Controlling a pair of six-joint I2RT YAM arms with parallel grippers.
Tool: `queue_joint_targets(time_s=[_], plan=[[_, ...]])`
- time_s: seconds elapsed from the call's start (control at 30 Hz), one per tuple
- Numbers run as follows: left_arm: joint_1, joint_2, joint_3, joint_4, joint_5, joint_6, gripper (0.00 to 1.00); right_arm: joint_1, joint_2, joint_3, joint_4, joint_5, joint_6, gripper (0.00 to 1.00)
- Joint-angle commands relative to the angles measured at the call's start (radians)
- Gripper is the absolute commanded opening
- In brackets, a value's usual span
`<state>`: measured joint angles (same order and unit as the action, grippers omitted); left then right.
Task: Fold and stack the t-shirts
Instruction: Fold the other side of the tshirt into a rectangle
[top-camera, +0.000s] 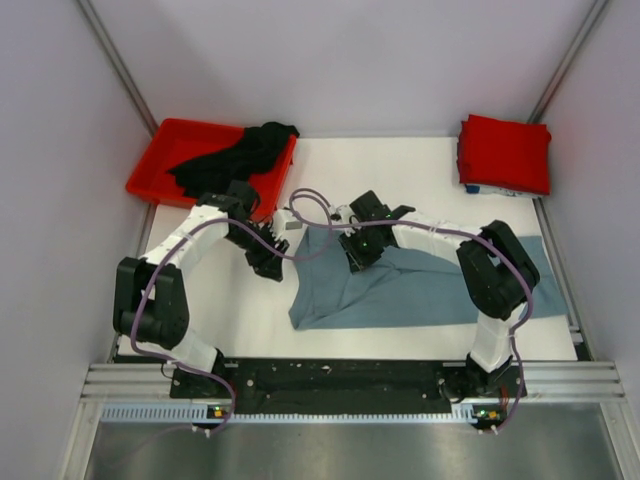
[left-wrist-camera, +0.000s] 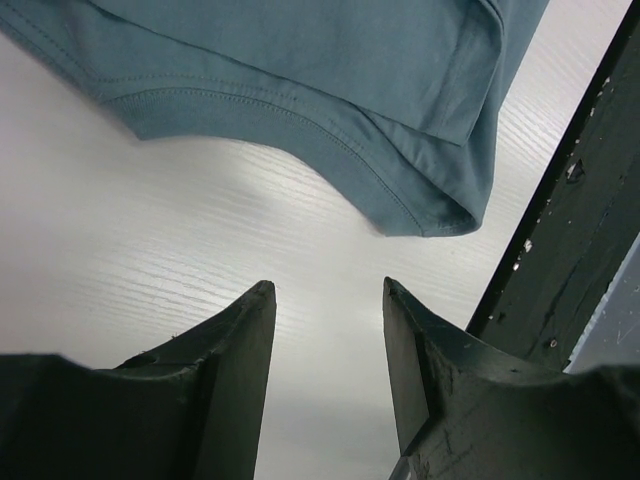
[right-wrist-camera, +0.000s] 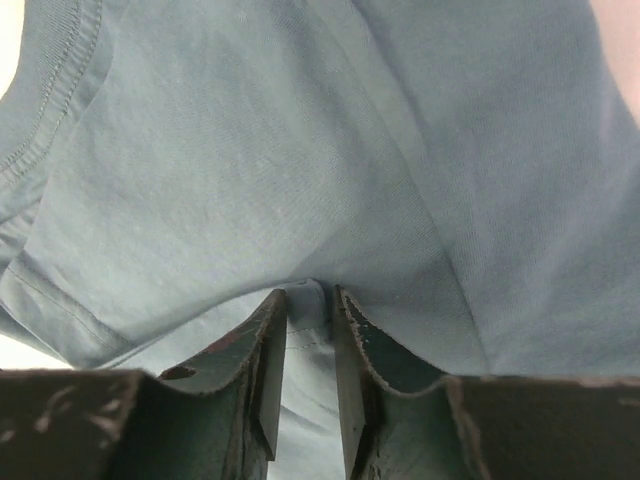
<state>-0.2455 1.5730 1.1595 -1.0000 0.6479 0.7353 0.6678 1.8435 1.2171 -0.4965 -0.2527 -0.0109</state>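
The right pincer, narrow, apparently nipped a fold of the grey-blue t-shirt; the left pincer, half-wide and empty, faced its hem.

Overhead rear view, wrist close-ups sharing t-shirt

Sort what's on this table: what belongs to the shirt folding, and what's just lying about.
Job: grey-blue t-shirt, spread mid-table; red t-shirt, folded, far right; black t-shirt, heaped in the bin.
Lying about: red bin, merely holding the black one.
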Motion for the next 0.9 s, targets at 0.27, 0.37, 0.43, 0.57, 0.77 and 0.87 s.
queue_joint_targets(time_s=[0.27, 0.37, 0.43, 0.57, 0.77, 0.87], plan=[[-0.093, -0.019, 0.028, -0.124, 0.151, 0.165, 0.5, 0.01, -0.088, -0.043, 0.038, -0.019, 0.061, 0.0], [-0.184, -0.011, 0.0, -0.086, 0.13, 0.176, 0.52, -0.016, -0.167, -0.12, 0.09, -0.084, 0.113, 0.0], [-0.248, 0.004, -0.009, -0.042, 0.087, 0.165, 0.52, -0.04, -0.226, -0.192, 0.168, -0.164, 0.156, 0.0], [-0.354, 0.041, -0.02, 0.055, 0.047, 0.151, 0.55, -0.066, -0.311, -0.329, 0.321, -0.269, 0.245, 0.0], [-0.457, 0.102, -0.053, 0.146, -0.016, 0.167, 0.6, -0.137, -0.368, -0.461, 0.446, -0.322, 0.334, 0.0], [-0.479, 0.151, -0.044, 0.15, -0.053, 0.174, 0.61, -0.191, -0.395, -0.499, 0.516, -0.365, 0.38, 0.0]])
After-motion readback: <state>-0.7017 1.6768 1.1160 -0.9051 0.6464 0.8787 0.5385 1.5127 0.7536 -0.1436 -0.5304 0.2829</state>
